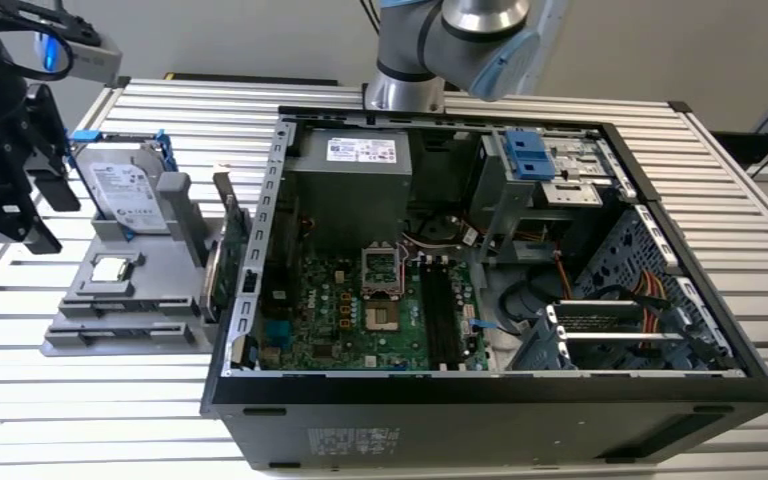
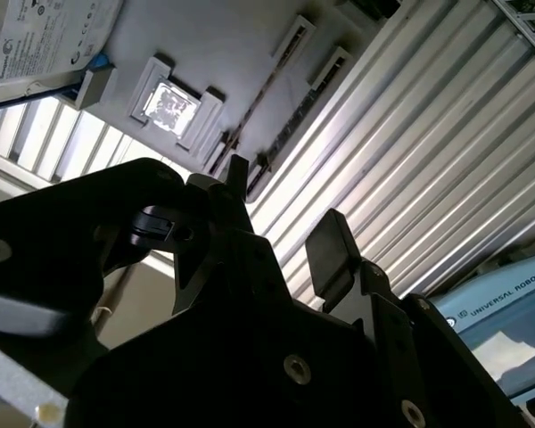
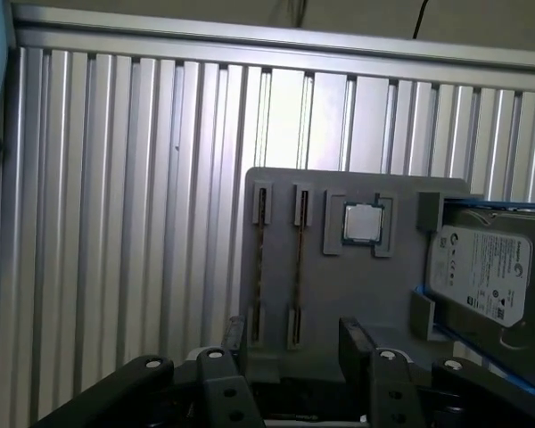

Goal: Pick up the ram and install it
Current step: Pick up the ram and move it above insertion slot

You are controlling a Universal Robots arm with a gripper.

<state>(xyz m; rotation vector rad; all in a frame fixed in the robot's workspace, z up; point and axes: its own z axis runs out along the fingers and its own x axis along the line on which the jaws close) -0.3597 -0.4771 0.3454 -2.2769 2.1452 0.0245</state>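
Note:
On the table at the exterior view's left lies a grey holder (image 1: 84,335). Two narrow slots in it each carry a thin brownish strip seen edge-on; this looks like the ram (image 3: 300,267) (image 2: 263,85), though its faces are hidden. My black gripper (image 1: 40,195) hangs in the air by the holder's edge, above the slots' end in the first wrist view. Its fingers (image 3: 352,334) stand well apart, and the gripper (image 3: 294,343) (image 2: 281,214) is open with nothing between them. The open computer case (image 1: 244,300) shows the green motherboard (image 1: 337,320) with long black slots (image 1: 444,320).
The holder also carries a silver hard drive in a blue-clipped frame (image 1: 131,195) (image 3: 481,272) and a square processor (image 1: 115,268) (image 3: 363,223). A green expansion card (image 1: 233,260) stands on edge between holder and case. The arm's base (image 1: 404,90) rises behind the case on the ribbed table (image 1: 77,420).

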